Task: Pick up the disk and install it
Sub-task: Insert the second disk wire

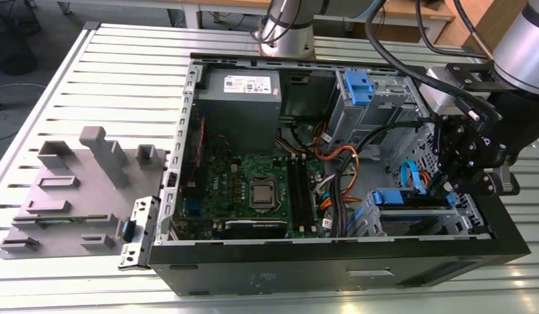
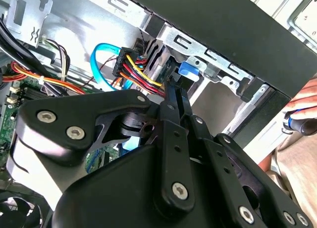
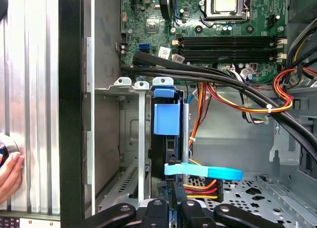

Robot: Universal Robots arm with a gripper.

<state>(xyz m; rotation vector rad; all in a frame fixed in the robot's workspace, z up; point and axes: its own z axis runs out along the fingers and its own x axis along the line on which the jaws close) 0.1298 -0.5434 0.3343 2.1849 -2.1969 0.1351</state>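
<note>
**My gripper at the drive bay, the disk standing in its slot**

I am reaching into the open computer case at its front corner. My gripper is lowered inside the case wall, right over the drive bay. The disk sits directly below me in that bay, and its blue bracket faces the open side of the case.

In the first wrist view my gripper lines up with the disk, which stands on edge just ahead of me between the bay's metal rails. In the second wrist view my gripper comes right up to the end of the disk. I cannot tell whether I am clamped on it or only close against it.

A flat blue data cable crosses the disk very near me. A bundle of red, yellow and black power wires ends at a black connector just beside it. Farther ahead, past thick black cables, lies the green motherboard. The grey power supply is well away from me in the far corner of the case.

Outside the case wall, to one side of me, a person's hand rests by the slatted metal table.
</note>
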